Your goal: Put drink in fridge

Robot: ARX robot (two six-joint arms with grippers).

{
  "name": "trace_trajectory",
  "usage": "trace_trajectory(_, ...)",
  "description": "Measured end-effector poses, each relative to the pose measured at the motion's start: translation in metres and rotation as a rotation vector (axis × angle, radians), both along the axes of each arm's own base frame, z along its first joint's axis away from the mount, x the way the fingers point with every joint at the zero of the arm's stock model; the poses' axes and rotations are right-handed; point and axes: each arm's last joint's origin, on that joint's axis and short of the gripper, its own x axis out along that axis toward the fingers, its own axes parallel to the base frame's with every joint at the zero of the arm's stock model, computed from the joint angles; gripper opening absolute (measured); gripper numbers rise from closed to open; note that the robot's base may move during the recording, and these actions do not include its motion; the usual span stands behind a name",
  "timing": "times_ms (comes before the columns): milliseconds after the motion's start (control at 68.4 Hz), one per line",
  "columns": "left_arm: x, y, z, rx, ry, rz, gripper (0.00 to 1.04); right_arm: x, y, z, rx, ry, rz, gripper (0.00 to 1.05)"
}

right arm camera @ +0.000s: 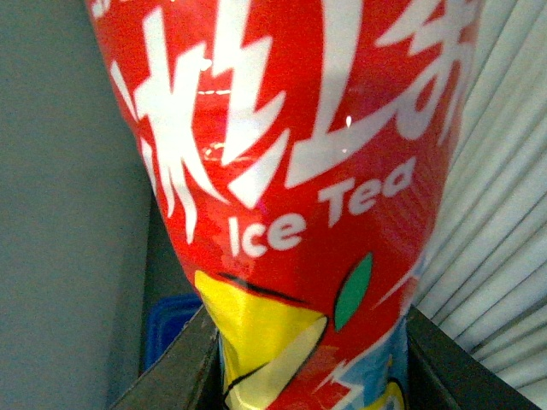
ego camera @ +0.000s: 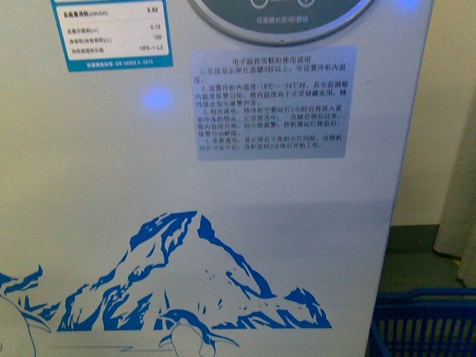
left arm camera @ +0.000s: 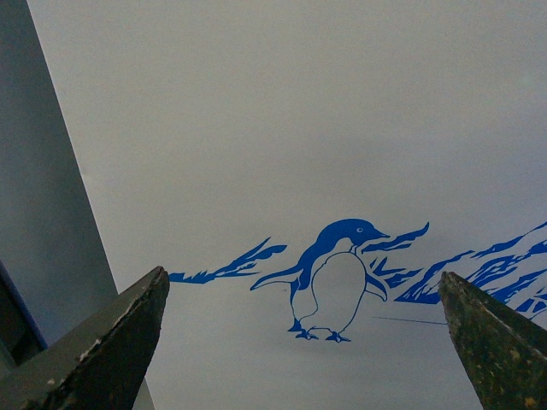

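Observation:
The fridge (ego camera: 223, 245) fills the front view as a white wall with a blue mountain-and-penguin decal, a text sticker and a dial at the top; its lids are out of view. In the left wrist view my left gripper (left arm camera: 303, 342) is open and empty, its dark fingertips (left arm camera: 111, 342) wide apart and facing the fridge's penguin decal (left arm camera: 338, 278). In the right wrist view my right gripper (right arm camera: 308, 359) is shut on the drink (right arm camera: 291, 154), whose red label with white characters and "Ice Tea" fills the frame. Its cap is out of view.
A blue plastic shopping basket (ego camera: 424, 323) stands on the floor to the right of the fridge; a blue patch of it also shows in the right wrist view (right arm camera: 171, 329). A pale ribbed surface (right arm camera: 496, 222) lies behind the drink. A grey panel (left arm camera: 43, 213) borders the fridge wall.

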Motion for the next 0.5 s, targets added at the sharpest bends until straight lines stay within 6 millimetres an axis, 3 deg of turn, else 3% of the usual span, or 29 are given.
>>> trace_trajectory(176, 0.000, 0.000, 0.000, 0.000, 0.000, 0.000, 0.97, -0.060, 0.027, 0.012, -0.019, -0.078, -0.030, 0.40)
trace_trajectory(380, 0.000, 0.000, 0.000, 0.000, 0.000, 0.000, 0.97, -0.106, 0.044, 0.025, -0.030, -0.170, -0.050, 0.40)
trace_trajectory(497, 0.000, 0.000, 0.000, 0.000, 0.000, 0.000, 0.97, -0.121, 0.047, 0.026, -0.026, -0.186, -0.061, 0.40)
